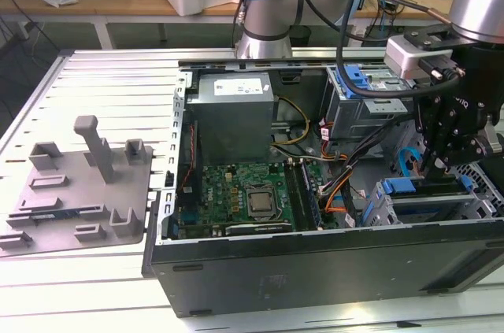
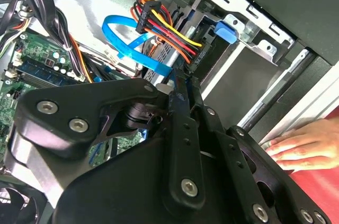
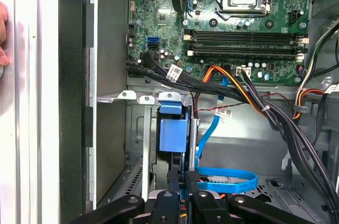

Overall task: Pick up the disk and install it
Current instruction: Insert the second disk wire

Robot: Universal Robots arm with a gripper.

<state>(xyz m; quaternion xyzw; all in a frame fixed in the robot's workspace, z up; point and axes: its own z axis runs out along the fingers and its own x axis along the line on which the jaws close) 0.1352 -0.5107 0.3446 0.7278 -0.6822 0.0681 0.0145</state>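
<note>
The disk (image 3: 172,134) stands on edge in a slot of the drive cage (image 3: 137,128), its blue carrier end facing the first wrist view. My gripper (image 3: 183,180) is shut on it, one black finger on each side. In the second wrist view the gripper (image 2: 180,85) pinches the dark middle of the disk (image 2: 178,92). In the exterior view the gripper (image 1: 441,166) hangs over the drive cage (image 1: 409,211) at the case's near right corner, with the disk's blue frame (image 1: 417,187) just below it.
The open computer case (image 1: 315,258) holds a motherboard (image 1: 244,195) and power supply (image 1: 236,112). A blue data cable (image 3: 228,180) and coloured power wires (image 2: 164,28) lie beside the cage. A person's hand (image 2: 302,144) rests outside the case. A grey fixture (image 1: 79,183) lies on the exterior view's left.
</note>
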